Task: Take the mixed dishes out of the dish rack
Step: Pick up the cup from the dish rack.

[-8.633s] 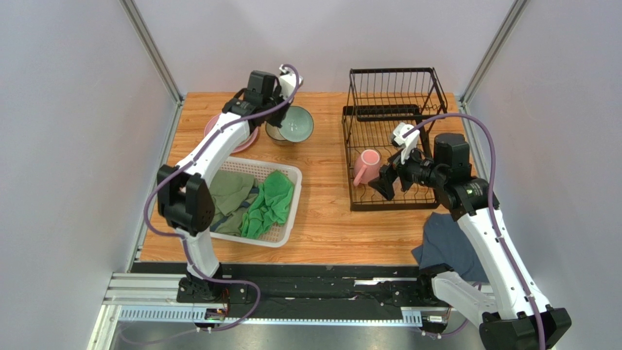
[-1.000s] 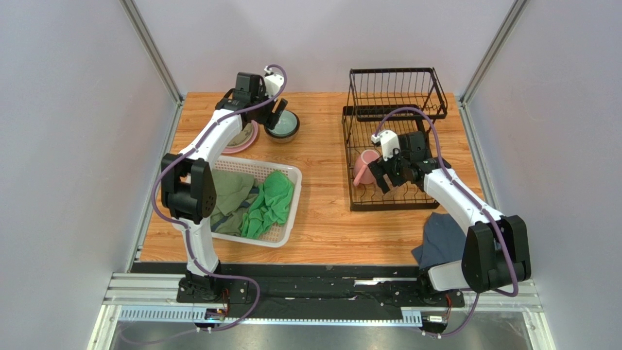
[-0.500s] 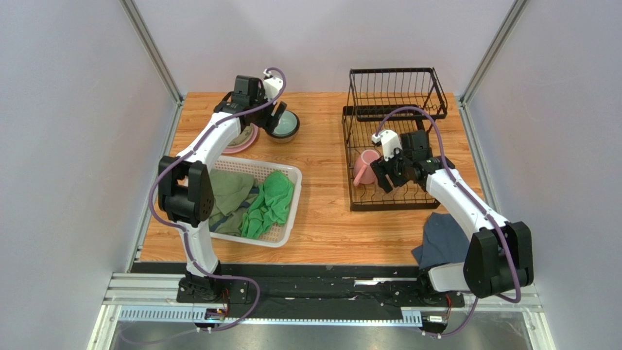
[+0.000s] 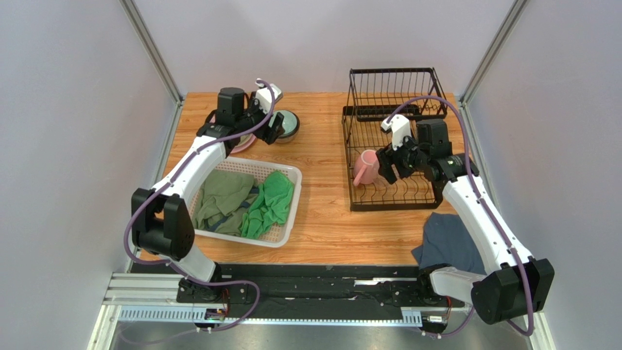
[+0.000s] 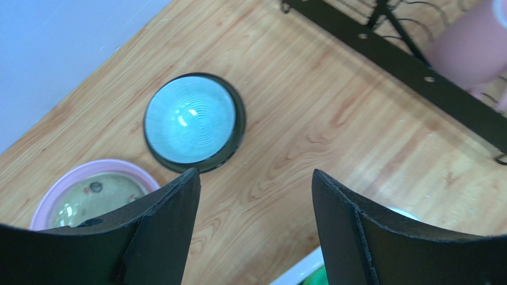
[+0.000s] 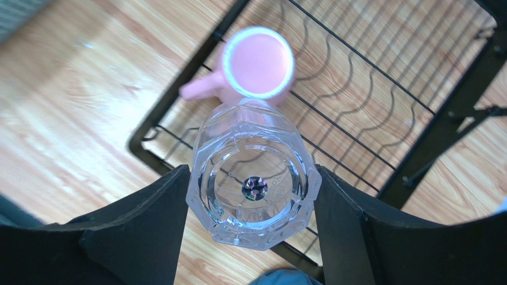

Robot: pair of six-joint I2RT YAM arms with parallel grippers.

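The black wire dish rack [image 4: 394,109] stands at the back right. A pink mug [image 4: 367,168] sits on the left side of its lower tray [image 6: 369,119], and shows from above as the pink mug [image 6: 259,62] in the right wrist view. My right gripper [image 6: 253,171] is shut on a clear glass cup [image 6: 254,190], both fingers pressed to its sides, just beside the mug. This right gripper [image 4: 388,169] hangs over the tray. My left gripper [image 5: 254,175] is open and holds nothing, above bare wood near the teal bowl [image 5: 193,122]. A pink plate [image 5: 56,193] carries a pale dish.
A white mesh basket [image 4: 288,219] with green cloths [image 4: 270,204] sits front left, its rim just under my left gripper [image 4: 274,127]. A blue-grey cloth [image 4: 445,240] lies at the front right by the right arm. Grey walls close in both sides.
The right jaws have closed on the glass cup and shifted slightly back and right over the rack. The left arm has swung left, drawing its open gripper back from the teal bowl.
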